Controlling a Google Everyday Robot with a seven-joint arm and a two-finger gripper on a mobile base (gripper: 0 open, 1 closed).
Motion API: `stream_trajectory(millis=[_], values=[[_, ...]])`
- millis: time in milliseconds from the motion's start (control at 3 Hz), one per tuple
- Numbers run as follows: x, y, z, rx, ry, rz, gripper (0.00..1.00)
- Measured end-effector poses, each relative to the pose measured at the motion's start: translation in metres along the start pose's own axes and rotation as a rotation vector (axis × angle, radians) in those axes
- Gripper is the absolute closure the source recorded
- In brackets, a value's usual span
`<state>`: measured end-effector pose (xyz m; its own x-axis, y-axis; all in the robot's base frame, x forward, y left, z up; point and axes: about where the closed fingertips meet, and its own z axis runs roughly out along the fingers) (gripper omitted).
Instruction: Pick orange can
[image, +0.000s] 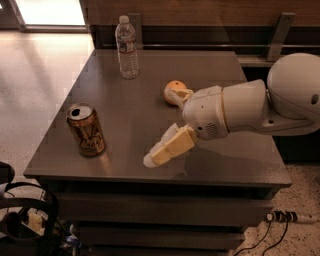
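Near front-left corner of counter (130, 110), orange can (86, 130) upright and untouched. Right of it and well apart, tool (161, 126) above mid-counter, fingers spread wide on nothing, upper finger just beside round orange fruit (172, 89). At far edge, clear water bottle (127, 47) upright.

Rounded white arm (250, 107), gripper (166, 126) at its tip with cream-yellow fingers (170, 146)
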<state>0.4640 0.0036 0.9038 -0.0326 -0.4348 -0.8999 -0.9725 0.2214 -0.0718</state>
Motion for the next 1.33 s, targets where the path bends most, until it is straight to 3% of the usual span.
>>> stream_trajectory(millis=[333, 667, 1333], values=[[-0.013, 0.010, 0.037, 0.010, -0.122, -0.049, 0.00], [-0.019, 0.011, 0.058, 0.029, -0.171, -0.047, 0.00], [-0.024, 0.012, 0.099, 0.040, -0.205, -0.006, 0.00]])
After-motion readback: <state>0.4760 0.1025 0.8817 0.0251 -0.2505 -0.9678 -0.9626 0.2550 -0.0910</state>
